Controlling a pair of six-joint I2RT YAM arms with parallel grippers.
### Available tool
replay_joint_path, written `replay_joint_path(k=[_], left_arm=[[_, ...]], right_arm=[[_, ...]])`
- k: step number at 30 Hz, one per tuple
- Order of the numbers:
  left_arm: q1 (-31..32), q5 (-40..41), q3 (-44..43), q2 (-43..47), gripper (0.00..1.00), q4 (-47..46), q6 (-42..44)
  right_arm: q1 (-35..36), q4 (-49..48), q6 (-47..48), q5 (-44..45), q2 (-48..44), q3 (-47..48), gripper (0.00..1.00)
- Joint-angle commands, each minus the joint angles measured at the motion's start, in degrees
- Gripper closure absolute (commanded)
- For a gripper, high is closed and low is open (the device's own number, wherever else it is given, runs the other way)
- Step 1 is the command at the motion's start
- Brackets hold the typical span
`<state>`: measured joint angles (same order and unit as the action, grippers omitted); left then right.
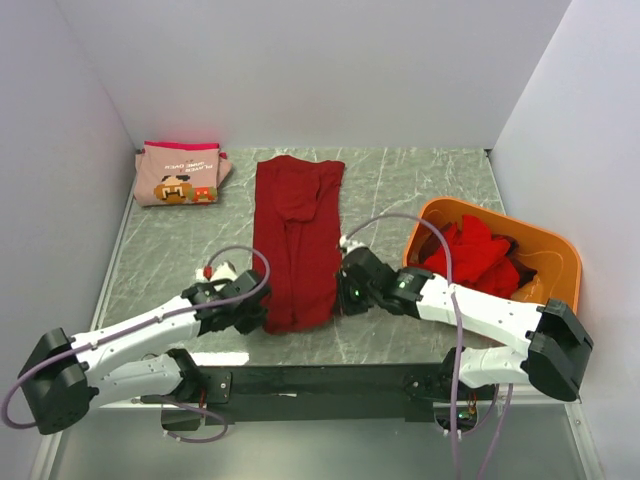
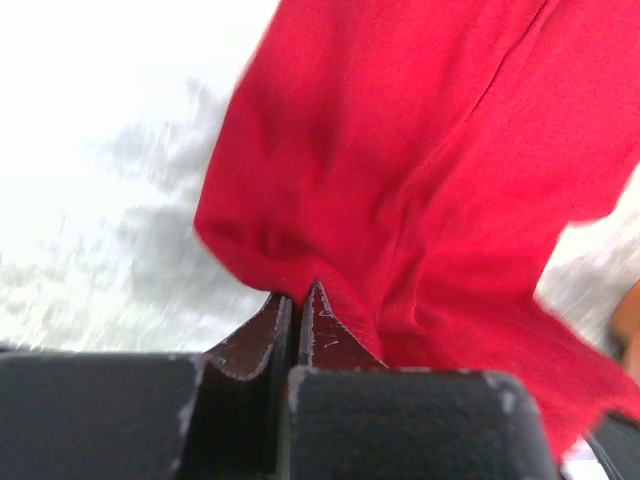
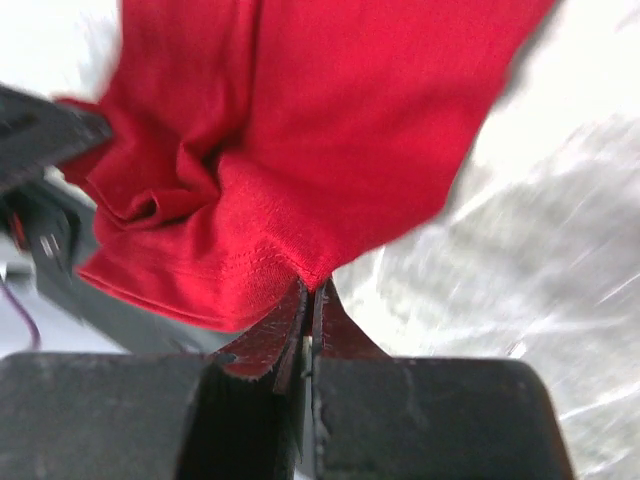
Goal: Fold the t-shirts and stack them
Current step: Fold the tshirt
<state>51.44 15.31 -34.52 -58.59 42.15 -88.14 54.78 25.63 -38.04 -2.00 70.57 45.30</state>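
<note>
Left claw [image 1: 262, 318]: fingers pressed together with no gap, pinching the near-left corner of the red shirt [image 1: 297, 240]. The wrist view shows the cloth bunching up right out of the tips [image 2: 297, 300].
Right claw [image 1: 342, 292]: also closed tight, nipping the hem at the shirt's near-right edge. The stitched hem sits between the tips [image 3: 308, 295].
Red shirt: lies as a long narrow strip in the middle of the table [image 1: 420, 190], running from 6 o'clock near the arms to 12 o'clock. The near end is gathered between the two claws and the far end lies flat.
Shirt edges: the left long edge is fairly straight. The right long edge bulges at the far end and narrows toward the right claw.
Pink shirt [image 1: 180, 172]: folded, printed face up, in the far-left corner at 10 o'clock, close to the left wall [image 1: 50, 180] and well apart from the red strip.
Orange tub [image 1: 560, 250]: at 3 o'clock against the right wall, with a heap of red shirts [image 1: 470, 255] inside. Its near-left rim is just beside the right arm.
Open room: bare table lies left of the strip from 8 to 10 o'clock, and between the strip and the tub from 1 to 2 o'clock.
</note>
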Motion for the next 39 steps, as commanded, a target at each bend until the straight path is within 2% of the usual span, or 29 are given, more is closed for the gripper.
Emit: replay_joint_path(k=[1,8,20,34,38,39], left_arm=[[-3.7,4.4,-4.2,-1.8,0.99,-3.7,5.3],[-13.9,6.0,-13.8,-8.7,0.99,-9.0,13.7],[-24.7,3.9,-28.0,-25.2,0.99,-14.9,26.6],[-29.0,-2.1,-38.2,-41.8,0.98,-19.5,34.7],[-29.8,-2.7,-40.4,-44.8,0.94,-19.0,35.1],[-30.0,-2.5,-40.8,-45.5,0.90,-18.8,35.1]], right_arm=[[-2.9,0.5,3.5,6.1,0.9,5.1,1.00],[-7.4,0.0,6.8,11.0,6.8,14.3,1.00],[-15.2,0.6,9.6,10.7,21.7,29.4,1.00],[-20.1,2.7,8.2,9.5,33.4,38.8,1.00],[-21.0,3.6,8.3,8.9,37.7,41.6,1.00],[-21.2,3.6,8.3,8.6,38.5,42.2,1.00]])
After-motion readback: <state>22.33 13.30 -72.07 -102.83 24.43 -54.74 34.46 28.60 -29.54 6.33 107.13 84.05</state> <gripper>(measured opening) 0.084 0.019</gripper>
